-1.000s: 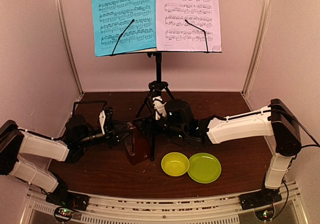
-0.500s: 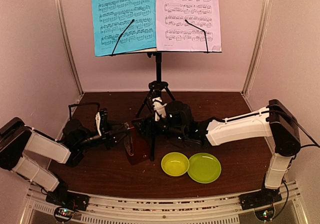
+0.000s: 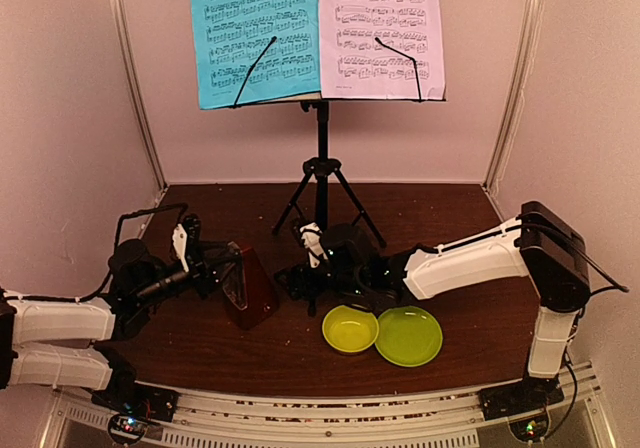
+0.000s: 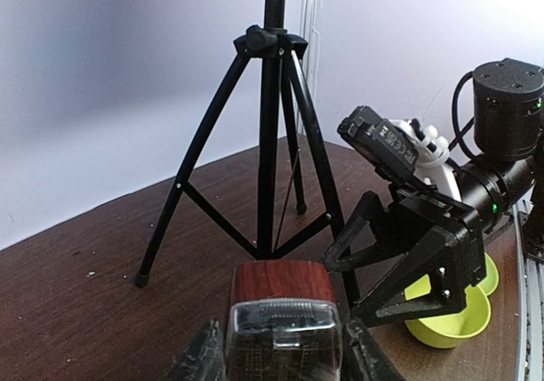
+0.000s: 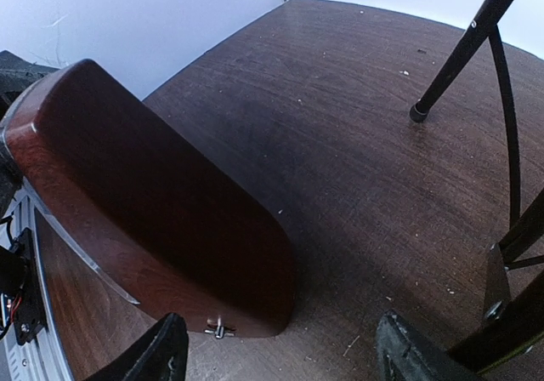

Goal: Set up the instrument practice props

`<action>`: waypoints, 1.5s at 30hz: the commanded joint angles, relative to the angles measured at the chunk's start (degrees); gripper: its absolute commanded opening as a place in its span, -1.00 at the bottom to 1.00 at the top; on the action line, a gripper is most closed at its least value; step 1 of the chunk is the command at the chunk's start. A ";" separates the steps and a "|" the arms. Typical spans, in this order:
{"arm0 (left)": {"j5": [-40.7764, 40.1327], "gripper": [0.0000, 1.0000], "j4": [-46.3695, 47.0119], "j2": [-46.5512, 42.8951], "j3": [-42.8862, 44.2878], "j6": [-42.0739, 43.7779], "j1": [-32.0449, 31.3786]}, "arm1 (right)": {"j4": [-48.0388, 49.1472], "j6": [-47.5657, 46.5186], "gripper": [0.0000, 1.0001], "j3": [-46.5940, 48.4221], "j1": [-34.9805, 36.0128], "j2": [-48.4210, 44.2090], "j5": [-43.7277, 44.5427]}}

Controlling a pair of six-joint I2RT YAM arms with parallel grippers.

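Centrally, at the back of the dark wooden tabletop [image 3: 450,218], a black tripod music stand [image 3: 322,168] is seen upright, its three legs spread on the wood. Two sheets are carried side by side on its desk: a blue sheet of music [image 3: 255,33] on the left and a pale lilac-white sheet of music [image 3: 380,28] on the right, each crossed by a thin black retaining arm.

A small brown wooden metronome with a clear cover [image 3: 246,286] is found in front of the tripod and to its left. Whether its base lies flat on the wood cannot be told. It is held by the left hand [image 3: 215,270], whose fingers [image 4: 202,357] are set tight against both sides of the case.

The right hand [image 3: 297,280] is placed just beside the metronome on the opposite side, apart from it. Its fingers [image 5: 161,354] are spread wide, with nothing between them.

Near the front edge, right of the metronome, a yellow-green bowl [image 3: 350,328] and a green plate [image 3: 408,335] are set side by side, their rims meeting.
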 commanded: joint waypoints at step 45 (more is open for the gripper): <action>5.10 -0.81 28.00 15.94 1.93 -5.95 -4.08 | -4.83 -1.23 0.54 6.43 0.15 -0.47 -0.13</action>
